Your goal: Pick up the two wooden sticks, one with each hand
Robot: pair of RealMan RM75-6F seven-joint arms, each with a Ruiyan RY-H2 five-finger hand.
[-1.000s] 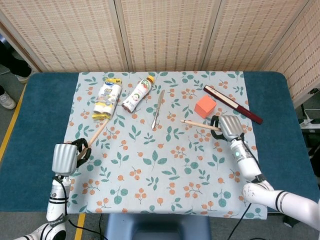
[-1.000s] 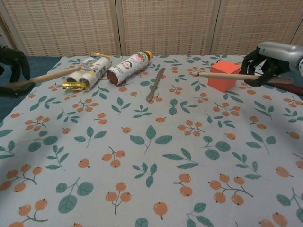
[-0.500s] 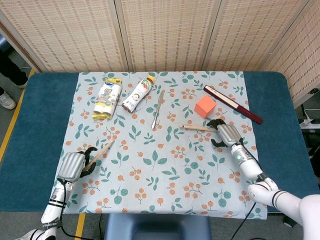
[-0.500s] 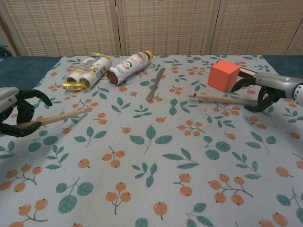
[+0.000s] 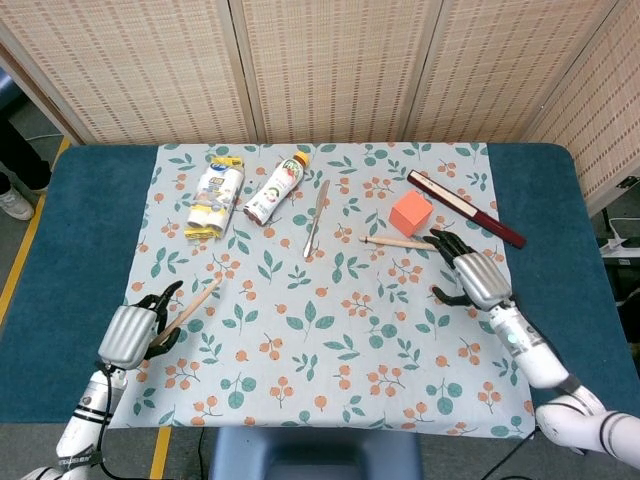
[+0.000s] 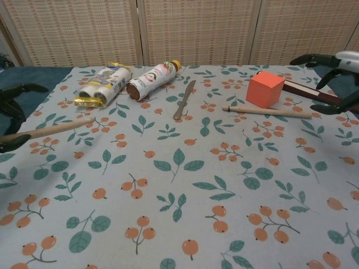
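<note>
One wooden stick lies on the leaf-patterned cloth; the other is still up in my left hand. The left stick (image 5: 190, 308) (image 6: 50, 129) is slanted at the near left. Its near end sits between the spread fingers of my left hand (image 5: 128, 335) (image 6: 8, 103), which still holds it off the cloth. The right stick (image 5: 398, 241) (image 6: 269, 111) lies flat just in front of the orange cube (image 5: 410, 212) (image 6: 264, 89). My right hand (image 5: 475, 278) (image 6: 348, 56) is beside the stick's right end, fingers spread wide and holding nothing.
A metal knife (image 5: 316, 217) (image 6: 184, 100) lies mid-table. A bottle on its side (image 5: 277, 187) (image 6: 151, 80) and a yellow-white pack (image 5: 215, 195) (image 6: 104, 84) are at the back left. A dark red bar (image 5: 465, 208) (image 6: 305, 92) lies behind the cube.
Both hands came down from holding the sticks raised, then spread their fingers. The right stick now lies free on the cloth and the right hand has drawn back from it.
</note>
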